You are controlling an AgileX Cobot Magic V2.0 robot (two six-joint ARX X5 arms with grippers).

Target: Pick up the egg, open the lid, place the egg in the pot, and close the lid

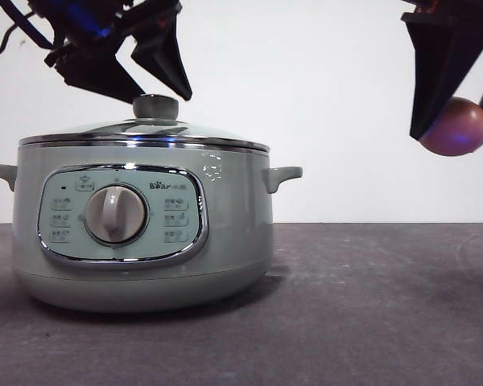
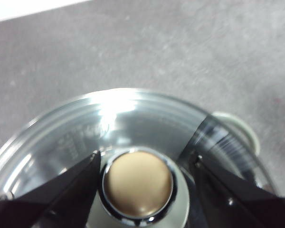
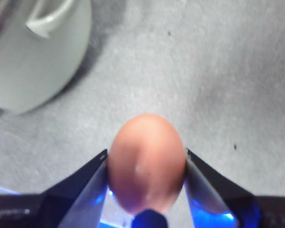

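The counter (image 1: 370,305) is a flat surface of dark grey, slightly rough material. Directly on it stands only one thing: the large round pale sage-green electric pot (image 1: 233,241). The pot sits on the left part, and its base throws a soft shadow around it.

Left gripper (image 1: 149,80) low over the knob (image 1: 155,106), jaws spread to either side of it, not touching, right gripper (image 1: 459,121) raised high and well apart, jaws clamped on the egg (image 1: 455,126)
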